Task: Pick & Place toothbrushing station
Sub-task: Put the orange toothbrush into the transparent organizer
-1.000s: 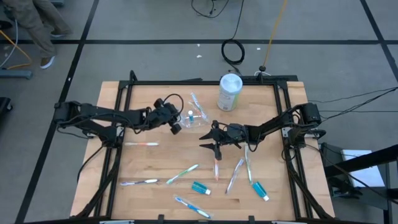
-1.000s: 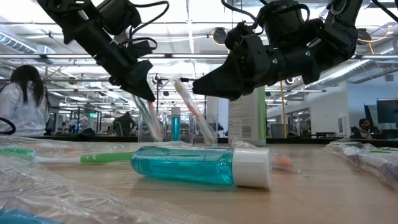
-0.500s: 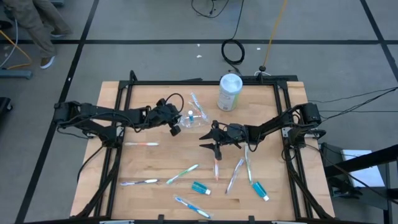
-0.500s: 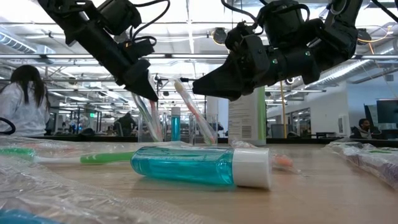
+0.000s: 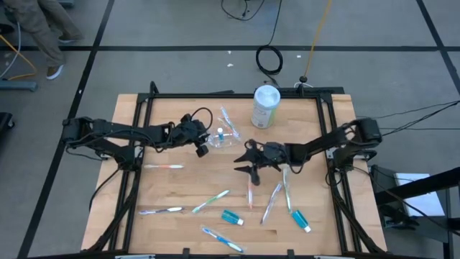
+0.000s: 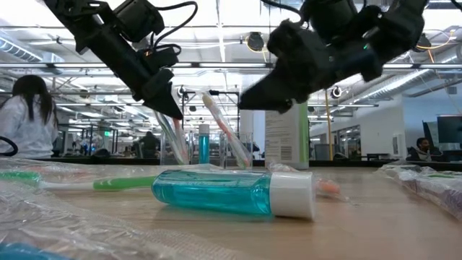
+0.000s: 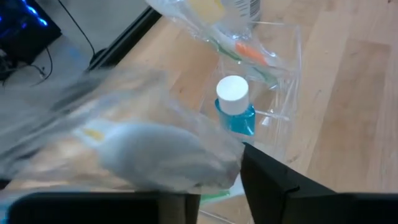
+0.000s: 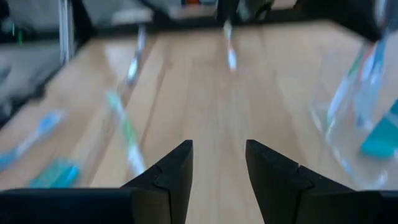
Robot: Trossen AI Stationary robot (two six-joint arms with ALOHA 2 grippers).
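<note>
Left gripper [image 5: 204,147] hangs just beside the small clear plastic cup [image 5: 224,138], fingers around a wrapped toothbrush whose end leans into it; how firmly they pinch I cannot tell. Right gripper [image 5: 245,159] hovers empty with parted fingers on the cup's other side, above the wooden table [image 5: 180,187]. Inside the cup stands a small blue mouthwash bottle [image 7: 234,107].

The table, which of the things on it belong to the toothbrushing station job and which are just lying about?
Job:
clear cup, holding a blue mouthwash bottle and toothbrushes
loose toothbrushes, such as the green one
mouthwash bottles

Lying about:
white-and-green canister
coiled black cable on the floor
</note>
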